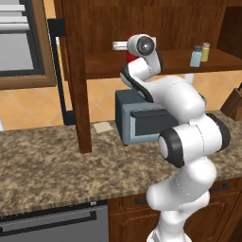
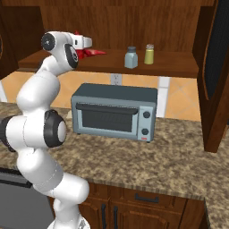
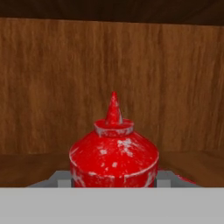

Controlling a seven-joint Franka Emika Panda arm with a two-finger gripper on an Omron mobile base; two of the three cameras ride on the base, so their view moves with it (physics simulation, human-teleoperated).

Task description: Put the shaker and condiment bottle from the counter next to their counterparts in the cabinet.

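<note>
Gripping the condiment bottle (image 3: pixel 113 159), the hand (image 3: pixel 113 179) hovers inside the cabinet (image 1: pixel 75 71) near the shaker (image 2: pixel 131 57).

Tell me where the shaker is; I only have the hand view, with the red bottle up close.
Observer: The shaker stands on the cabinet shelf, right beside the yellow-green shaker.
Operator: Report what lies near the condiment bottle.
Observer: A flattish red item lies on the shelf, on the shakers' side of the condiment bottle held in the gripper.
Operator: Say what's under the shelf.
Observer: A toaster oven, standing on the counter.
</note>
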